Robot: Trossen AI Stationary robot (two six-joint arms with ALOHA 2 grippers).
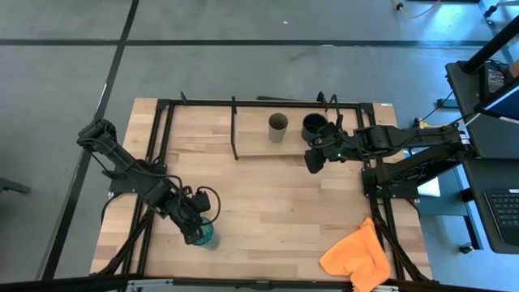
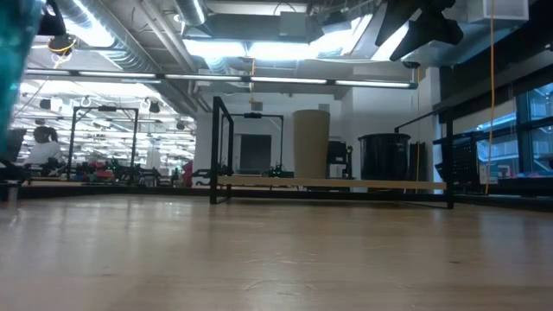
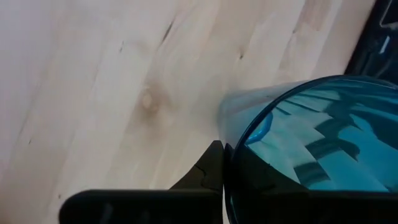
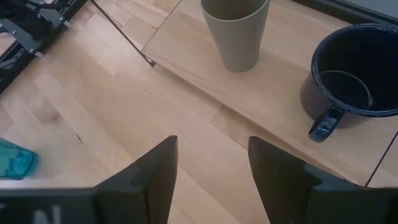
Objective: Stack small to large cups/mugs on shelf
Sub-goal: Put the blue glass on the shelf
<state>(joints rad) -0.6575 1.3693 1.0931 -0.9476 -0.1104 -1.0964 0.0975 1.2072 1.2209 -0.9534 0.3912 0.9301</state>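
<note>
The teal tumbler (image 1: 208, 236) is near the table's near left corner, in my left gripper (image 1: 197, 230), which is shut on it. It fills the right part of the left wrist view (image 3: 311, 143) and shows as a teal blur (image 2: 17, 60) in the low view. The olive-tan cup (image 1: 278, 127) and the navy mug (image 1: 315, 126) stand upright on their bases, side by side on the shelf board (image 1: 253, 139). My right gripper (image 1: 313, 159) is open above the table just in front of the shelf, near the mug (image 4: 354, 68), and touches nothing. My left gripper has the teal tumbler by its wall at the rim (image 3: 239, 140). One finger (image 3: 208, 171) lies outside the wall. The other shows only as a dark shape through the teal, seemingly inside. In the low view the tumbler's lower end hangs above the tabletop line, lifted clear.
An orange cloth (image 1: 357, 255) lies crumpled at the table's near right corner. Black metal rod frames (image 1: 166, 130) run along both sides of the table and around the shelf. Bare wood (image 1: 276, 203) spans the middle, between the tumbler and the shelf.
</note>
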